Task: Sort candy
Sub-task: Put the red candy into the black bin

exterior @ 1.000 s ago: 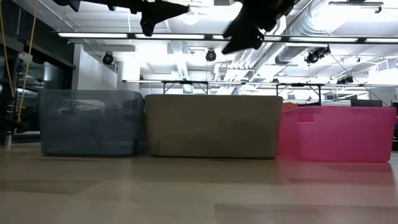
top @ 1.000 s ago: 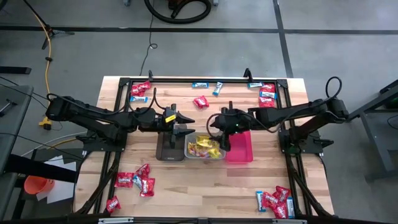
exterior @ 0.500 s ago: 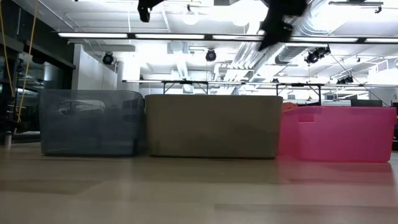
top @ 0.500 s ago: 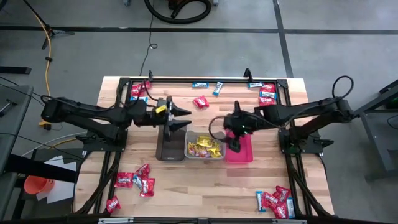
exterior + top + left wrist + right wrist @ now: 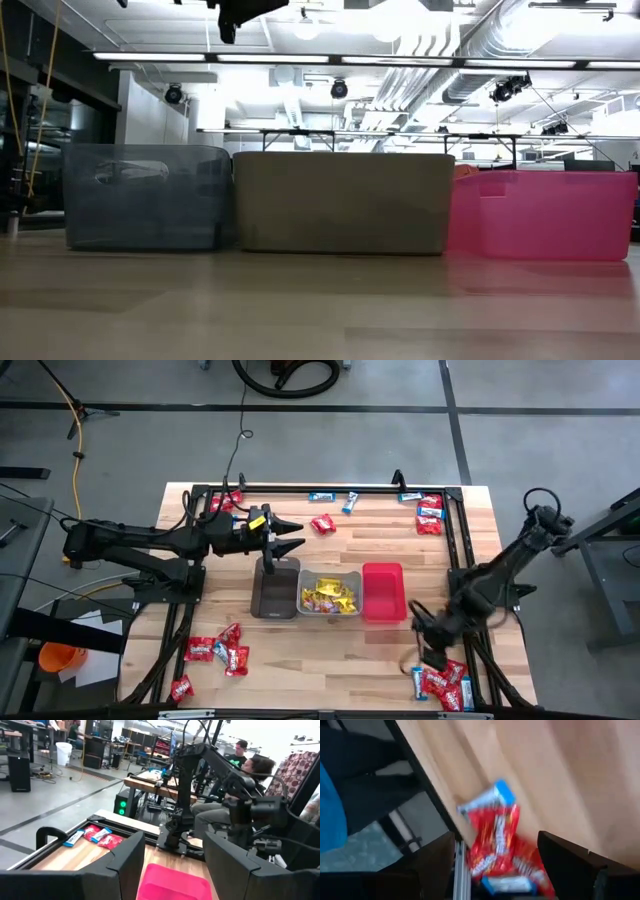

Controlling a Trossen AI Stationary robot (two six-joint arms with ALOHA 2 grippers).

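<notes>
- Swung away from above the pink bin within the last second: right arm, now stretched toward the table's near right corner, right gripper hanging just short of the candy pile there.
- Drawn back slightly over the same second: left arm, left gripper now above the far end of the brown bin, nearer the table's far edge than before.
- Unmoved meanwhile: three bins in a row mid-table, brown, grey bin with yellow packets inside, pink apparently empty.
- Spread wide, holding nothing: right gripper's fingers in the right wrist view, with a red packet and a blue-and-white bar lying between and just beyond them, against the table's black frame rail.
- Parted and empty too: left gripper, looking across the pink bin toward the far right corner.
- Key relation, judged: corner pile directly ahead of and below the right gripper, toward the near edge; right arm far nearer than the left, so a short drop and forward reach probably suffices.
- Long axis of the nearest red packet running roughly along the fingers' line of reach, so perhaps a wrist turn needed to close across its narrow side.
- Remaining candy: clusters at the near left corner, far left corner, far right corner, plus a loose red packet near the far edge.
</notes>
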